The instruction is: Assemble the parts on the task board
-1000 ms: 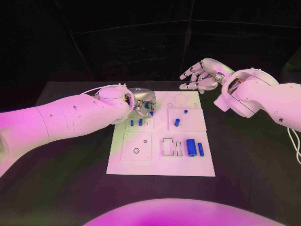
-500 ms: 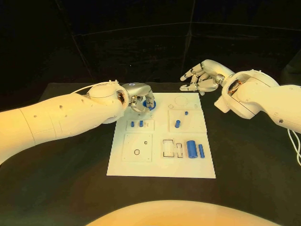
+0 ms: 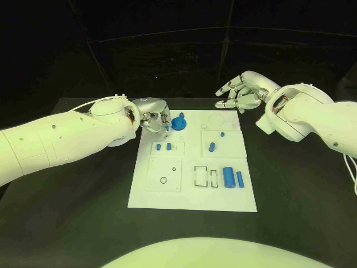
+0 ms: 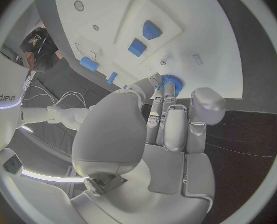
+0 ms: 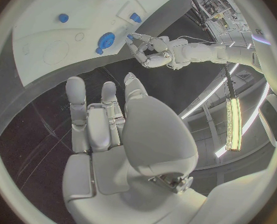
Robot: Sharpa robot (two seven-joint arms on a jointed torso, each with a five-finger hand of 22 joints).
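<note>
The task board (image 3: 193, 190) lies in the middle of the black table (image 3: 74, 212), and most of its parts look loose, so my judgement is that the assembly is at an early stage. A blue gear (image 3: 178, 123) (round and toothed, with a small knob on top) sits at the far-left corner of the board. The left hand (image 3: 153, 120) is just beside it on the left; its fingertips (image 4: 169, 88) stop short of the gear and hold a small blue piece.

Two small blue pegs (image 3: 164, 147) lie side by side in the left column. A short blue peg (image 3: 211, 147) and a tiny one (image 3: 222, 133) lie in the right column. At the near right, a thick blue cylinder (image 3: 227, 177) and a thin blue pin (image 3: 239, 178) lie beside a rectangular slot (image 3: 199, 175). Empty holes show in the near-left panel (image 3: 162, 174), and a circular outline (image 3: 217, 119) is vacant at the far right.

The right hand (image 3: 239, 92) hovers beyond the board's far-right corner, fingers spread and holding nothing. The near half of the board is unobstructed, with bare table on both sides. The left arm (image 3: 58, 142) crosses the table's left part.
</note>
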